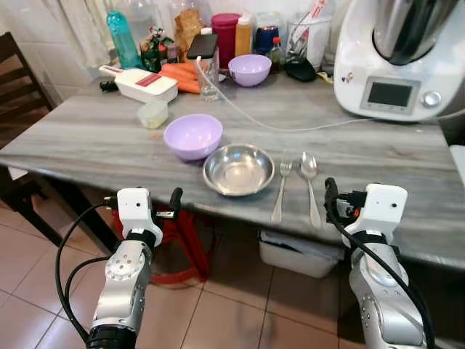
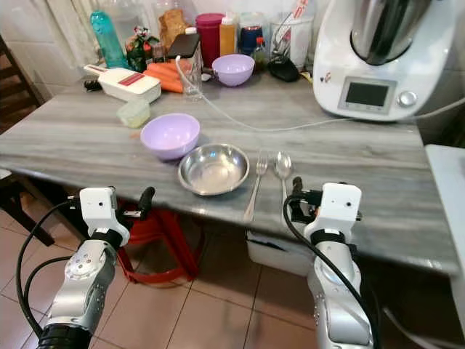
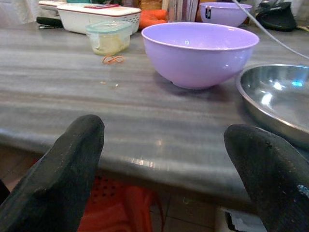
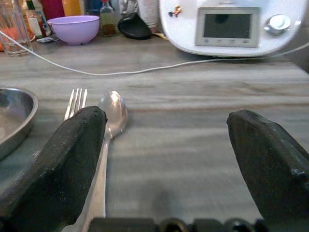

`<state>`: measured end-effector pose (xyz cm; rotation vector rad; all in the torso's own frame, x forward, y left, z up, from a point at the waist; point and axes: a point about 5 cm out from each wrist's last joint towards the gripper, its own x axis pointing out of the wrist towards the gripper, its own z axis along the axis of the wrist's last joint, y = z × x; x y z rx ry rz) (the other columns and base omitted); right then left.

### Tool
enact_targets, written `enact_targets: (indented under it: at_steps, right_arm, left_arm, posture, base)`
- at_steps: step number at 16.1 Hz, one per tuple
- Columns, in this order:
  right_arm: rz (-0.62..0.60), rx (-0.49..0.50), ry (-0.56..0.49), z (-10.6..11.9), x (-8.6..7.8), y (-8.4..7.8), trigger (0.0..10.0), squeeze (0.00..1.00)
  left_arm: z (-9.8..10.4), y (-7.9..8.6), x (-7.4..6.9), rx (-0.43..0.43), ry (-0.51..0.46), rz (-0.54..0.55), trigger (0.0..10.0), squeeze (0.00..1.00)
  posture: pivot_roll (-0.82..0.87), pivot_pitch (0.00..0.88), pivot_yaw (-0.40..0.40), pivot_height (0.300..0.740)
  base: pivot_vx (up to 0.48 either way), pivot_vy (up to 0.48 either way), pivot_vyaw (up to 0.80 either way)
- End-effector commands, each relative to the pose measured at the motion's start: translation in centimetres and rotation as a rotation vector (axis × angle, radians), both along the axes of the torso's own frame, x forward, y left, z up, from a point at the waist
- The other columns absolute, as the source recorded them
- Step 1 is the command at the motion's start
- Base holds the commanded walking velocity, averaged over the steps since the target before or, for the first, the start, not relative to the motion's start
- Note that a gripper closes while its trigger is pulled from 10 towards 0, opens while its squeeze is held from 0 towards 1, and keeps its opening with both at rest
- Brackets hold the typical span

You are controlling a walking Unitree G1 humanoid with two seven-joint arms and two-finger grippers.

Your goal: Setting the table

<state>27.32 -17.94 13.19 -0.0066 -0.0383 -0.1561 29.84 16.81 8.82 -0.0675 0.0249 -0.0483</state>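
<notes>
Both grippers hover at the counter (image 1: 87, 142) edge, left gripper (image 3: 164, 159) and right gripper (image 4: 181, 154) with fingers spread and empty. Beyond them a steel bowl (image 1: 238, 169) sits between a lavender bowl (image 1: 192, 136) and a fork (image 1: 281, 189) beside a spoon (image 1: 311, 185).

The worktop (image 1: 94, 138) is grey with paler streaks running along it. On it sit a lilac bowl (image 1: 192, 136), a shiny silver steel bowl (image 1: 237, 169), and a silver fork (image 1: 281, 189) and spoon (image 1: 310, 185). A second lilac bowl (image 1: 249, 69) stands further back beside orange carrots (image 1: 182, 75). The kitchen machine (image 1: 403, 58) is white, the stool (image 1: 178, 243) red, and the floor tiles (image 1: 240, 313) terracotta.
</notes>
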Motion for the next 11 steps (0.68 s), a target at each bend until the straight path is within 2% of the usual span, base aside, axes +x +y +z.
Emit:
enact_targets:
  at_steps: [1,11]
  right_arm:
    - [0.01,0.003,-0.005,-0.02,0.1,0.11,10.0,0.0]
    - [0.01,0.007,-0.006,-0.04,0.23,0.24,10.0,0.0]
  left_arm:
    - [0.53,0.22,0.16,0.01,-0.013,0.003,10.0,0.0]
    - [0.45,-0.22,0.13,0.015,-0.007,-0.02,10.0,0.0]
  posture:
    - [-0.12,0.0,0.086,0.74]
    - [-0.13,0.0,0.089,0.74]
  base:
    - [-0.296,0.0,0.0]
    - [-0.315,0.0,0.0]
